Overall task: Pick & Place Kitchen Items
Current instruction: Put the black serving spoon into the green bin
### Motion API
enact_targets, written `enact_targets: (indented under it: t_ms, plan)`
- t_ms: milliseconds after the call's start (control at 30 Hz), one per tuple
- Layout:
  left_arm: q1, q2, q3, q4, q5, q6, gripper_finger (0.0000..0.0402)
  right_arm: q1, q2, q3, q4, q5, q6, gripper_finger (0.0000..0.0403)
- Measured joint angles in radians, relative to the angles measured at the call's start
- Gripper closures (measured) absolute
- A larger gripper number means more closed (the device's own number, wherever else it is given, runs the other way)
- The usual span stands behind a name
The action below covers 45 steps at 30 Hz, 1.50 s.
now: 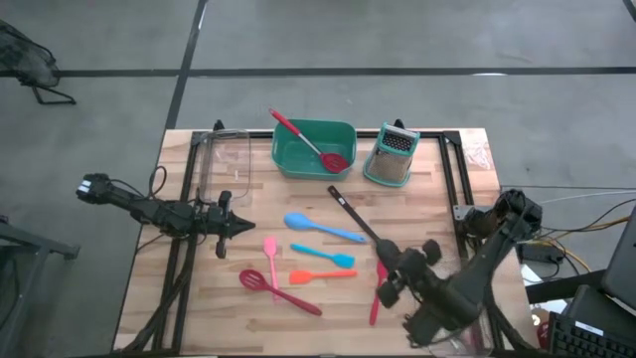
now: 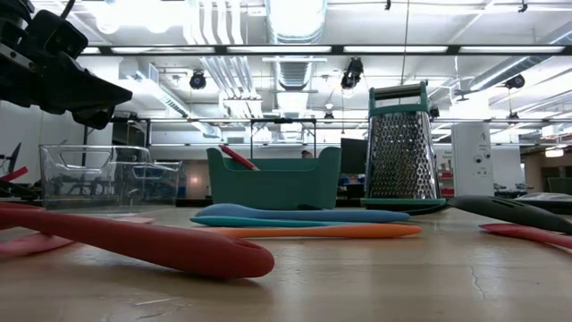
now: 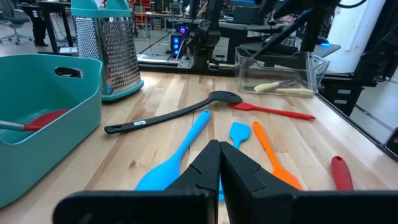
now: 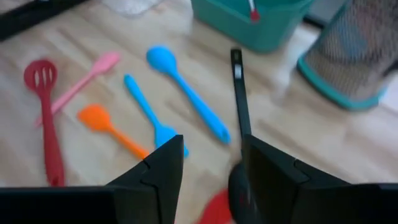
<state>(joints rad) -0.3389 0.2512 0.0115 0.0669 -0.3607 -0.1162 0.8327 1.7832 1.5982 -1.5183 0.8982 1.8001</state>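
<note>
Several utensils lie flat on the wooden table [image 1: 199, 308]: a black ladle [image 1: 356, 217], a blue spoon [image 1: 323, 229], a blue spatula [image 1: 324, 257], an orange spatula [image 1: 320, 276], a pink spoon [image 1: 270, 250], a red slotted spatula [image 1: 280, 290] and a red utensil [image 1: 377, 298]. One red slotted spoon [image 1: 313, 145] leans in the teal tub [image 1: 298, 159]. My right gripper [image 4: 211, 152] hovers open above the ladle's bowl end [image 4: 239, 186], holding nothing. My left gripper [image 3: 219, 149] is shut and empty at the table's left, pointing toward the utensils.
A steel box grater [image 1: 391, 157] stands right of the tub at the far edge. A clear container [image 1: 225, 159] sits at the far left. Another clear box [image 3: 280, 74] with pale utensils stands near the right arm's base.
</note>
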Motion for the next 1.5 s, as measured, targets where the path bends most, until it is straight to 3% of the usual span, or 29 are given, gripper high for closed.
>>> enact_targets:
  t_ms: [500,733,900,1133,1500]
  plan:
    - [0.0,0.0,0.0,0.0,0.0,0.0,0.039,-0.204,0.002,-0.024,0.28,0.084,-0.456,0.0287]
    - [0.0,0.0,0.0,0.0,0.0,0.0,0.039,-0.305,0.002,-0.042,0.284,0.099,-0.499,0.0304]
    - [0.0,0.0,0.0,0.0,0.0,0.0,0.039,-0.359,0.002,-0.073,0.371,0.042,-0.526,0.0317]
    - [0.0,0.0,0.0,0.0,0.0,0.0,0.039,-0.391,0.002,-0.138,0.568,0.043,-0.65,0.0335]
    - [0.0,0.0,0.0,0.0,0.0,0.0,0.039,-0.409,0.002,-0.146,0.583,0.035,-0.679,0.0349]
